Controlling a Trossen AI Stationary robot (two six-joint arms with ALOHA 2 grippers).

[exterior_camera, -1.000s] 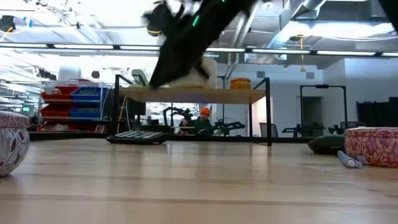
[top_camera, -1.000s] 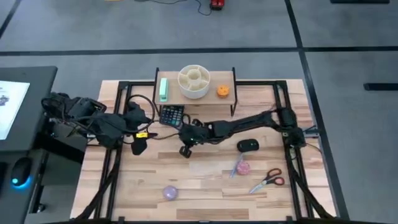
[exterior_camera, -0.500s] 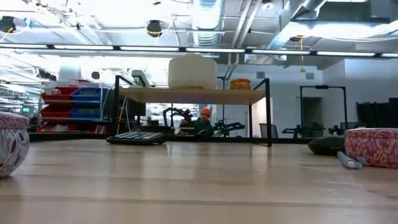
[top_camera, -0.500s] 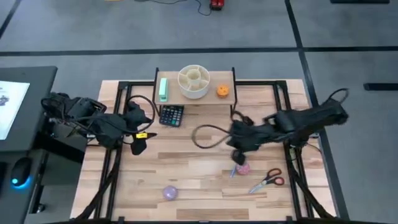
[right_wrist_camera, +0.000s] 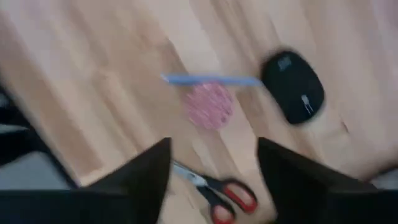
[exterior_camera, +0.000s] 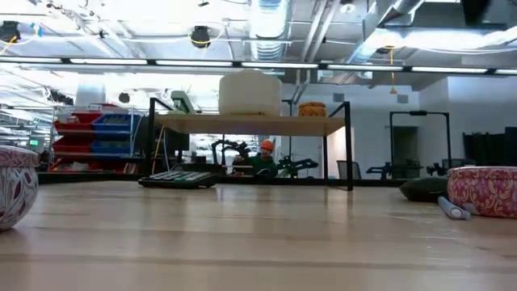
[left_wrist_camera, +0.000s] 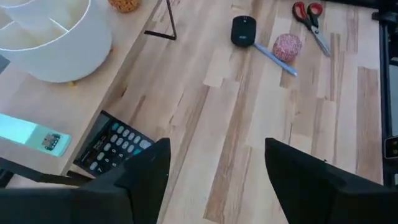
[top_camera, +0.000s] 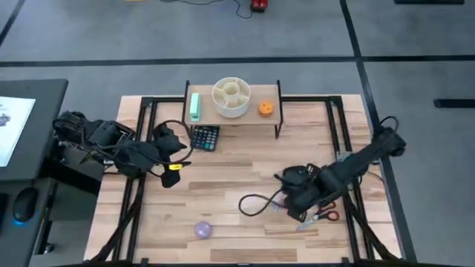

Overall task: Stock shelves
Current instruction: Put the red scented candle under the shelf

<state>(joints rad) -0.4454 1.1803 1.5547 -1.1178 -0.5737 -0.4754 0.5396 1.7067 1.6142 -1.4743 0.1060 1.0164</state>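
High view: the small light-wood riser shelf (top_camera: 232,110) on black legs stands at the worktop's (top_camera: 237,167) far edge, already carrying a white divided bowl (top_camera: 231,96).

Left wrist view: the left tool (left_wrist_camera: 214,171) waits, released, open boards ahead.

Right wrist view: the right tool (right_wrist_camera: 211,168), spread and empty, hovers above red-handled scissors (right_wrist_camera: 221,190), likely choosing stock.

2 dark jointed arms, looping black cables, blunt dark fingers (left_wrist_camera: 146,180).
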